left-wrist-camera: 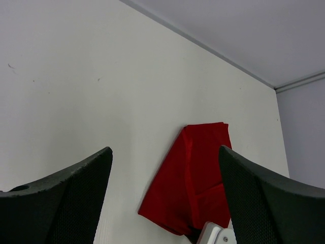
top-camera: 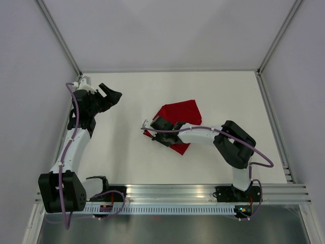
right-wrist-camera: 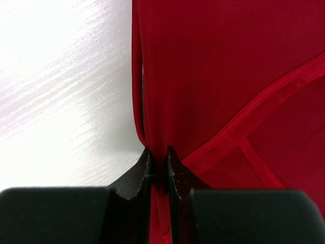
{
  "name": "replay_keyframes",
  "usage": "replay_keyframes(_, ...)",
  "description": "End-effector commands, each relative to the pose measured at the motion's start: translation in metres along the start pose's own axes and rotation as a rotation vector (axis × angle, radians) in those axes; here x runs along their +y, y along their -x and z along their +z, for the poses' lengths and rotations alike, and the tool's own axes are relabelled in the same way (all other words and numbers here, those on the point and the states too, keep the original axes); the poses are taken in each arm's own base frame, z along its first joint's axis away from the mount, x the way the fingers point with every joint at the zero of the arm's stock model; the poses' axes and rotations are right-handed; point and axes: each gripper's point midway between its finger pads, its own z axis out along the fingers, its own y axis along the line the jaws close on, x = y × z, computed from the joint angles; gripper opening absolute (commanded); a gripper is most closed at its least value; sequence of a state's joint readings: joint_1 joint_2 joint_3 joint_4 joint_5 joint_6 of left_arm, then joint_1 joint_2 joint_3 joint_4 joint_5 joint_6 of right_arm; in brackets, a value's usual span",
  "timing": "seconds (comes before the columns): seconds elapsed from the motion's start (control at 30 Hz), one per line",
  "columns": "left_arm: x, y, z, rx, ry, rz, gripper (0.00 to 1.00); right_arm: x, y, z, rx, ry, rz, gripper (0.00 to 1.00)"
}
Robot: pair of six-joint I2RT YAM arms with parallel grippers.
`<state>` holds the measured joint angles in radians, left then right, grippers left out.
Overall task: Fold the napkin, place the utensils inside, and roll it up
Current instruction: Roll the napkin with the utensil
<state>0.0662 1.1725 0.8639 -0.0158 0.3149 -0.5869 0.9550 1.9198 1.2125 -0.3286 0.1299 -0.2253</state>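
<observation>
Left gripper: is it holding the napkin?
No: the left gripper is wide open and empty, and the napkin lies apart, ahead of it.

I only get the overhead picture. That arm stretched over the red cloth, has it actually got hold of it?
Observer: Yes. The right wrist camera shows the right gripper pinched shut on a bunched fold of the thin deep-red fabric napkin.
Operator: And the other arm, off to the left?
Observer: Its wrist camera shows the left gripper wide open, holding nothing, the napkin lying ahead of it.
</observation>
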Motion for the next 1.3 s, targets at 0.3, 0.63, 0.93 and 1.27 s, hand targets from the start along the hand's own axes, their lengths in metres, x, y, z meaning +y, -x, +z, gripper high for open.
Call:
replay_keyframes(0.3,-0.007,0.031,-0.028,-0.279,-0.045,0.024,0.80,0.032,-0.059,0.014,0.144,0.347,-0.060,0.01)
replay_keyframes(0.63,-0.060,0.050,-0.072,-0.583,-0.252,0.230,0.75,0.035,-0.080,0.000,0.196,0.627,-0.077,0.00)
replay_keyframes(0.93,-0.125,-0.014,-0.089,-0.660,-0.499,0.640,0.73,0.034,-0.097,-0.001,0.295,0.811,-0.039,0.01)
replay_keyframes(1.27,-0.141,-0.064,-0.112,-0.645,-0.636,0.827,0.78,0.028,-0.119,0.003,0.360,0.866,-0.010,0.01)
